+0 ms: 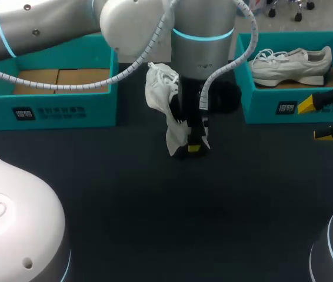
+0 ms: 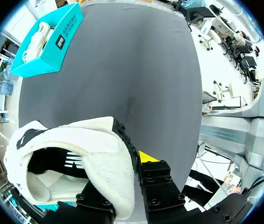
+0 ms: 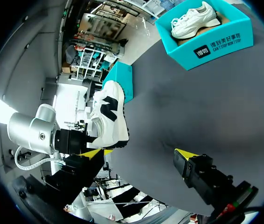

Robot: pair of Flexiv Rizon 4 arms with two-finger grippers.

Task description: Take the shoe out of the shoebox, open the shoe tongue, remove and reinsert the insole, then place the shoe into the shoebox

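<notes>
**Head view: white shoe held up by its heel between the two boxes**

The shoe (image 1: pixel 165 108) is out of its box and hangs over the middle of the table (image 1: pixel 155 223), off the surface. The left gripper (image 1: pixel 193 148) is clamped on it. In the left wrist view the padded heel rim (image 2: pixel 115 182) sits between the fingers. One yellow tip (image 2: pixel 147 157) shows outside the heel, and the other seems to be down inside the shoe.

This hold probably suits the next steps, since a heel pinch leaves the mouth, tongue and insole free for the other arm.

The shoe's long axis looks close to level, roughly across the fingers. The heel is at the fingertips and the toe points away toward the boxes. Its mouth faces back at the left wrist camera. The right wrist view shows the side panel and the dark sole edge.

The right gripper (image 1: pixel 315 120) waits low at the table's right side, well apart from the shoe. Its fingers are spread and hold nothing.

Behind the shoe to the left is a teal box (image 1: pixel 55 108) showing only a bare cardboard floor, likely where the shoe goes back. The teal box on the right (image 1: pixel 272 108) holds a second white shoe (image 1: pixel 290 64) lying on its side.
</notes>
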